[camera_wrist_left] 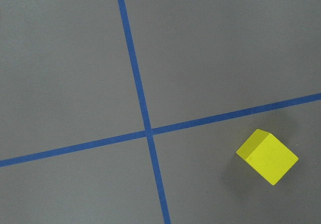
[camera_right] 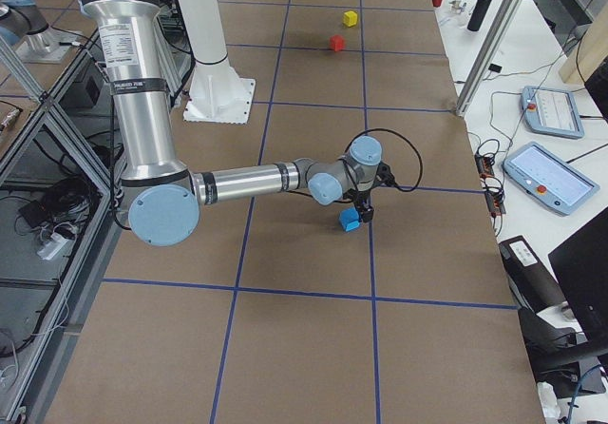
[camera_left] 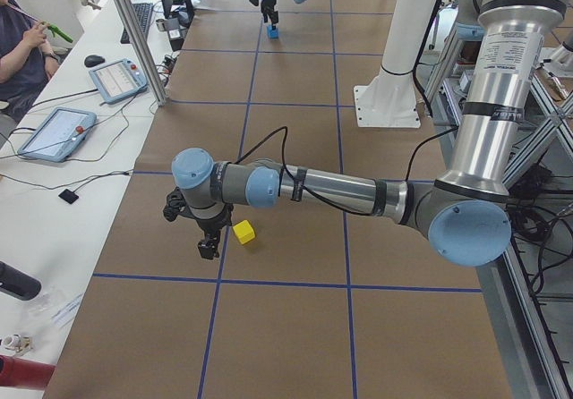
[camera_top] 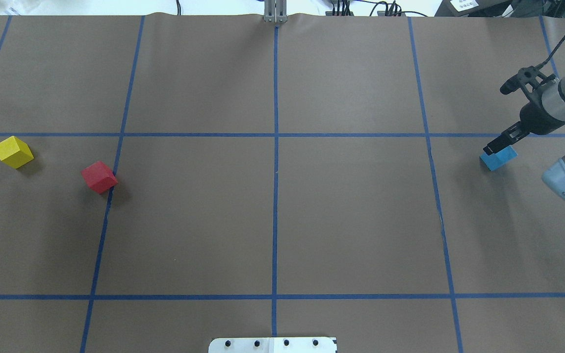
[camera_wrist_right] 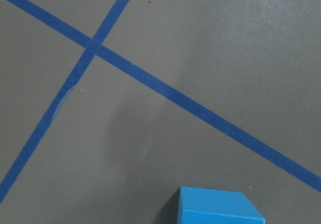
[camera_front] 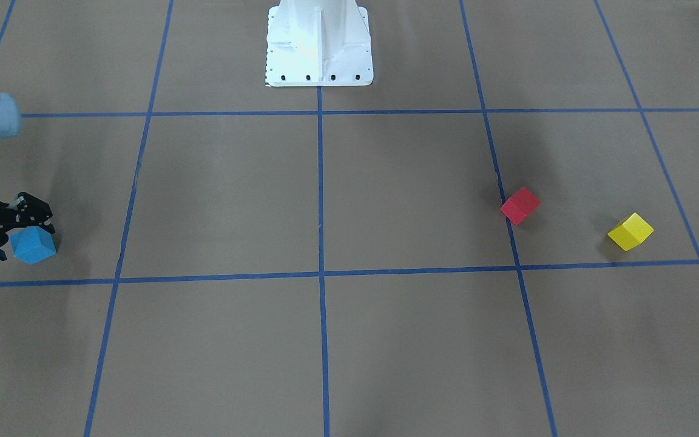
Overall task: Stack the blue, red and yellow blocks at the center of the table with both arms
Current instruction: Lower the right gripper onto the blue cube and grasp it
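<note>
The blue block lies on the table at the robot's far right; it also shows in the overhead view. My right gripper is low over it and open, a finger on either side. The right wrist view shows only the block's top. The red block and the yellow block lie at the far left. My left gripper hovers beside the yellow block; I cannot tell whether it is open or shut. The left wrist view shows the yellow block at lower right.
Blue tape lines divide the brown table into squares. The white robot base stands at the table's middle edge. An operator's desk with teach pendants and an aluminium post run along the far side.
</note>
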{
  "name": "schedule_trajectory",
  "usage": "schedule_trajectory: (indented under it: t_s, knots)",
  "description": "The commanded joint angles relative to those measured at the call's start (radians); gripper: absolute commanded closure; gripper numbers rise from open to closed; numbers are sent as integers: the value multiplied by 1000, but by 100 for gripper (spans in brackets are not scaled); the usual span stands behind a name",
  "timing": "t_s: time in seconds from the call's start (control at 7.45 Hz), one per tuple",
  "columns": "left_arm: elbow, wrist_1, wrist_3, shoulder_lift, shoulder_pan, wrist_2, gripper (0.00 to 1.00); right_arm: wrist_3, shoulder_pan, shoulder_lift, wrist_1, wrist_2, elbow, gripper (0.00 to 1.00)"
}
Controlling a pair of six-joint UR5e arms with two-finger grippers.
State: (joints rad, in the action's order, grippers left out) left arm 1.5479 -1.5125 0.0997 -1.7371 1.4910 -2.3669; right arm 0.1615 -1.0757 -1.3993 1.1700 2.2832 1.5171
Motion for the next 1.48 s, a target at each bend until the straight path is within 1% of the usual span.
schedule_trajectory:
  t_s: [0.0, 0.27, 0.54, 0.67, 1.07, 1.21, 1.34]
  knots:
    - [1, -5, -2, 1, 0, -8, 0, -55, -27, 31, 66, 25, -3, 0]
    - [3, -5, -2, 1, 0, -8, 0, -56, -23, 29, 66, -1, -32, 0]
    - [3, -5, -2, 1, 0, -9, 0, -45, 12, 19, 66, -43, -51, 0]
    - [3, -5, -2, 1, 0, -9, 0, -42, 31, 19, 66, -44, -58, 0]
    - [3, -5, -2, 1, 0, -11, 0, -39, 33, 19, 68, -33, -58, 0]
    - [4, -6, 0, 1, 0, -11, 0, -39, 33, 20, 88, -33, -58, 10]
    - [8, -5, -2, 1, 0, -11, 0, -39, 33, 20, 88, -31, -58, 78]
